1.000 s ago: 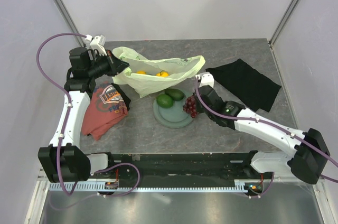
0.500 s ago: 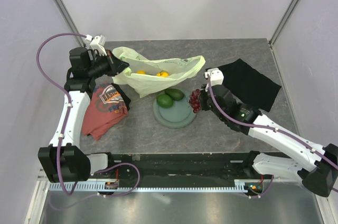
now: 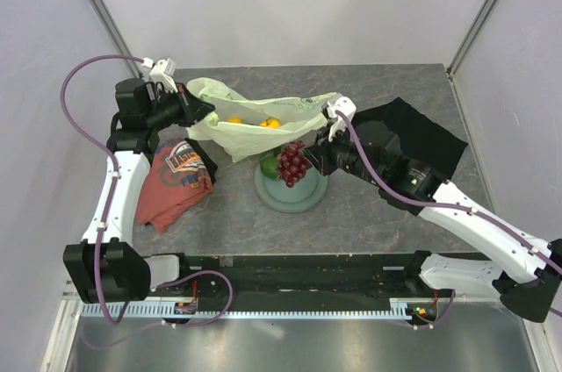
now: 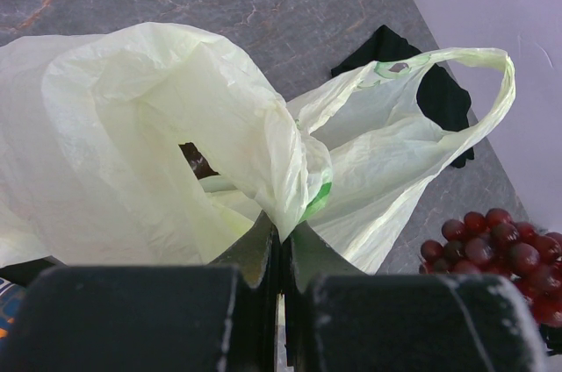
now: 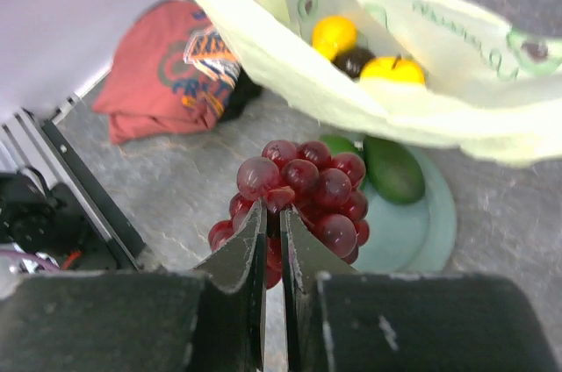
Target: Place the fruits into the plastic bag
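The plastic bag (image 3: pixel 263 132) has its mouth open upward, lifted at one edge by the left tool (image 4: pixel 281 230), but its near wall rises between this opening and the grape bunch (image 3: pixel 292 161) in the right tool (image 5: pixel 274 212). In front of the plate (image 3: pixel 299 199) the desk (image 3: pixel 263 233) is bare and gives free passage. The red T-shirt (image 3: pixel 176 181) closes the left side and the black cloth (image 3: pixel 420 139) the right side.

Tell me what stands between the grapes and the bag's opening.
Only the bag's own near lip, which runs between the held grapes and the opening where the other fruits lie. Nothing else visible blocks the way.
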